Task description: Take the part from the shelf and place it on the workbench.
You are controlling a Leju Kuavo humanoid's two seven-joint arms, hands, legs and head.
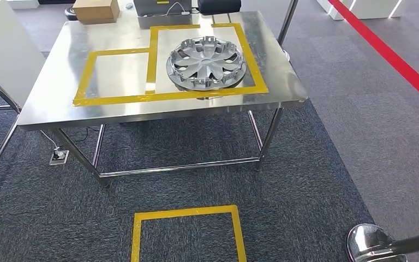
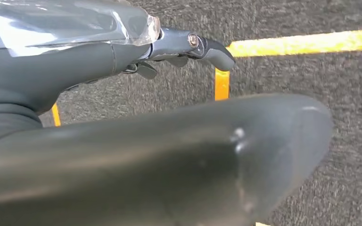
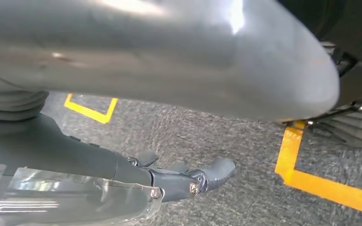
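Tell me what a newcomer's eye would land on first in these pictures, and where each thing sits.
First the silver wheel cover, lying flat on the steel workbench inside the larger yellow-taped rectangle, on the table's right half. Next the yellow tape square on the dark carpet in front of the bench, and the red stripe crossing the grey floor at far right. The left hand and right hand hang over the carpet, holding nothing.
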